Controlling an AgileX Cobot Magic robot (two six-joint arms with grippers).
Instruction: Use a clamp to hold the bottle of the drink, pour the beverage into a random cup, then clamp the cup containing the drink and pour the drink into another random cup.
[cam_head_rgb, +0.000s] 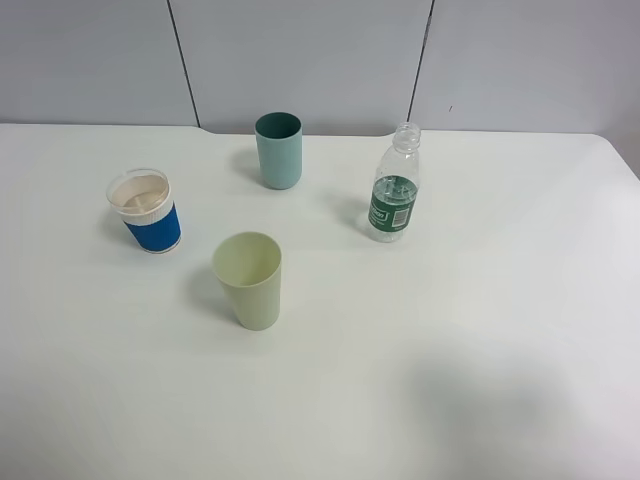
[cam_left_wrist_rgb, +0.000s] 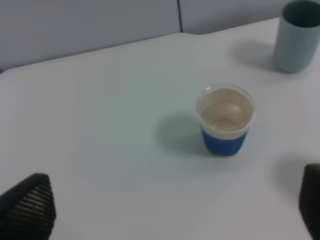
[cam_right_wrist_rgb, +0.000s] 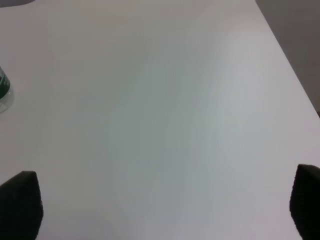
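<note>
The clear bottle (cam_head_rgb: 393, 190) with a dark green label stands upright at the table's back right, and clear beverage (cam_head_rgb: 391, 228) shows low inside it. Its edge also appears in the right wrist view as the bottle (cam_right_wrist_rgb: 3, 92). A pale yellow-green cup (cam_head_rgb: 250, 280) stands near the middle. The blue-sleeved paper cup (cam_head_rgb: 147, 212) is at the left, beige inside, and shows as the cup (cam_left_wrist_rgb: 225, 120) ahead of my left gripper (cam_left_wrist_rgb: 170, 207), which is open and apart from it. My right gripper (cam_right_wrist_rgb: 162, 205) is open over bare table. Neither clamp appears in the high view.
A darker teal cup (cam_head_rgb: 279, 150) stands at the back centre, also seen as the teal cup (cam_left_wrist_rgb: 297, 37). The white table (cam_head_rgb: 480, 360) ends at a grey panelled wall (cam_head_rgb: 300, 50) behind, and its right edge (cam_right_wrist_rgb: 287, 55) borders dark floor.
</note>
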